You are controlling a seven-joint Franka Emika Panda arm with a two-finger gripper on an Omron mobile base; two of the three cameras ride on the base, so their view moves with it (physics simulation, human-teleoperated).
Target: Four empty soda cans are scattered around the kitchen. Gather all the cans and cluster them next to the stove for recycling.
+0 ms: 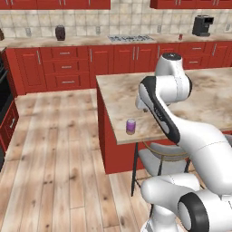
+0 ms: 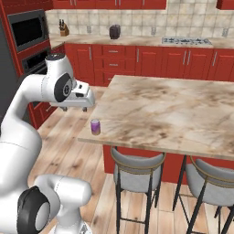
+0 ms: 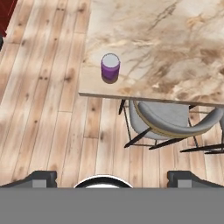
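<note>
Upright, the purple soda can [image 3: 110, 67] stands near the island counter [image 3: 175, 57] corner; end effector [image 3: 112, 177] wide open, empty.

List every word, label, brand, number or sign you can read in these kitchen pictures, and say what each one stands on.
No text can be read in any view.
Purple can on the island: plain, no label visible.
Red can on the far counter: too small to tell.
Coffee machine, stove and oven: no readable marks.

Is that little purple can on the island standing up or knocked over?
Upright: the purple can stands on its base near the island corner, round silvery top facing up.
</note>
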